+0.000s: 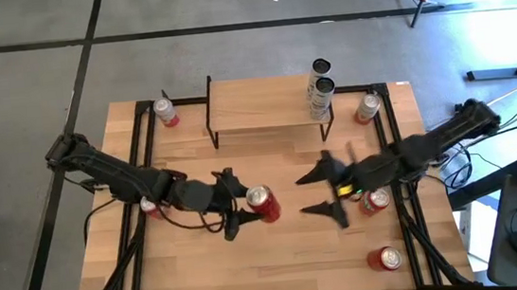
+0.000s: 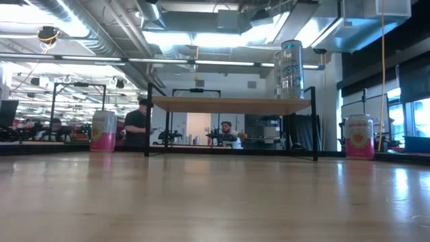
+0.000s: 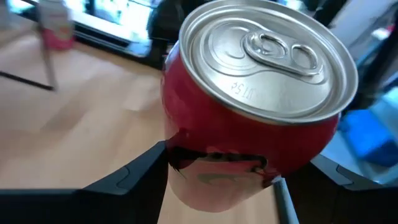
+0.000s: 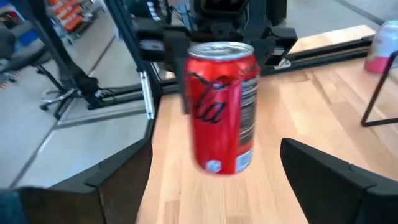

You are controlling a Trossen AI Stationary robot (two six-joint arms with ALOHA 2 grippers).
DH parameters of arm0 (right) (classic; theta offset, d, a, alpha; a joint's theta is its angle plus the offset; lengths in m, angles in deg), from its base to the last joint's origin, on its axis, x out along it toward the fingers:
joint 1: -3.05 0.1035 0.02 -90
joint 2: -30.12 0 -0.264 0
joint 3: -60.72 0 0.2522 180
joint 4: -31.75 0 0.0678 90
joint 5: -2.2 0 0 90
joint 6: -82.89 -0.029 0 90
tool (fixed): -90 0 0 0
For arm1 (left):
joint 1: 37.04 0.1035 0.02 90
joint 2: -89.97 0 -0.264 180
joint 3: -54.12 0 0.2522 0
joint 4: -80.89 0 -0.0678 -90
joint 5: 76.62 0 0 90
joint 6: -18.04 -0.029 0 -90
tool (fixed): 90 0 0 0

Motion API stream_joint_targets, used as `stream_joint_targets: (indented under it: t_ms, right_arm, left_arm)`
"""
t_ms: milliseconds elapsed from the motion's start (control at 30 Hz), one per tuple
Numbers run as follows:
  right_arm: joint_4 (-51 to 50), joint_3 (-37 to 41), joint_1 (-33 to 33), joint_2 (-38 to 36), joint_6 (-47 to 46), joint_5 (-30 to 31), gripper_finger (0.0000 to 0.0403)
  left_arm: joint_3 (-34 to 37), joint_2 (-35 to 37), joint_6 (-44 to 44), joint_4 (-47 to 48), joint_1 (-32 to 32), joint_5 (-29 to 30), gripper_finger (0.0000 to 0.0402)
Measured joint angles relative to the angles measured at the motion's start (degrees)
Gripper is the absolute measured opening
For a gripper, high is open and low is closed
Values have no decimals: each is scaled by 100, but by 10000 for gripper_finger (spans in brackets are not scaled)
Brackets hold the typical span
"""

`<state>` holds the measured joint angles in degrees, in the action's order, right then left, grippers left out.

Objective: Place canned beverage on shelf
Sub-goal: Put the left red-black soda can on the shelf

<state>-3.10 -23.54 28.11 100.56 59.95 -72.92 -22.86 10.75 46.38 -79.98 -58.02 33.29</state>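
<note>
A red cola can (image 1: 262, 202) is in my left gripper (image 1: 255, 205) over the middle of the table. It shows with its top up in the left wrist view (image 3: 249, 112) and upright in the right wrist view (image 4: 221, 106). My right gripper (image 1: 312, 191) is open and empty just to the can's right, with its fingers pointing at the can. The shelf (image 1: 260, 107) stands on its thin black legs at the far middle and also shows in the low view (image 2: 228, 104). Two tall silver cans (image 1: 320, 91) stand on its right end. Neither gripper shows in the low view. My left gripper pinches the red can's side wall (image 3: 186, 155) between its two fingers (image 3: 140, 171), one on each side. The fingers come about level from the table's left. The can is upright with its top toward the wrist camera, and it looks lifted clear of the table.
Pink-and-white cans stand at the far left (image 1: 167, 111) and far right (image 1: 367, 108) beside the shelf. Red cans stand under my right arm (image 1: 373, 201), at the near right (image 1: 387, 259) and under my left arm (image 1: 150, 206). The shelf top's left and middle are bare.
</note>
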Motion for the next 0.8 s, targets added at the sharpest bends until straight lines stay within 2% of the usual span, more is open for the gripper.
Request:
stream_joint_targets:
  t_ms: [133, 300, 433, 533, 633, 800]
  right_arm:
    - [-628, -2, 0, -627, 371, -3, 342]
    - [-982, -2, 0, -1248, 814, 507, 342]
    - [-1038, 0, 0, -1604, 1403, 632, 342]
    - [-1022, 0, 4, -1824, 1841, 1026, 342]
    - [-1144, 0, 2, -2074, 1906, 1412, 342]
    - [-1555, 0, 2, -2433, 1890, 1464, 342]
  left_arm:
    - [-611, -27, -303, 763, 391, 9, 250]
    - [-1504, -177, -555, 1640, 1075, 46, 250]
    - [-2115, -369, -981, 1804, 1638, 21, 250]
    - [-2460, -602, -1317, 1852, 2106, -93, 250]
    - [-2799, -910, -1536, 1893, 2589, -331, 250]
    - [-3364, -1486, -1816, 1886, 3300, -740, 249]
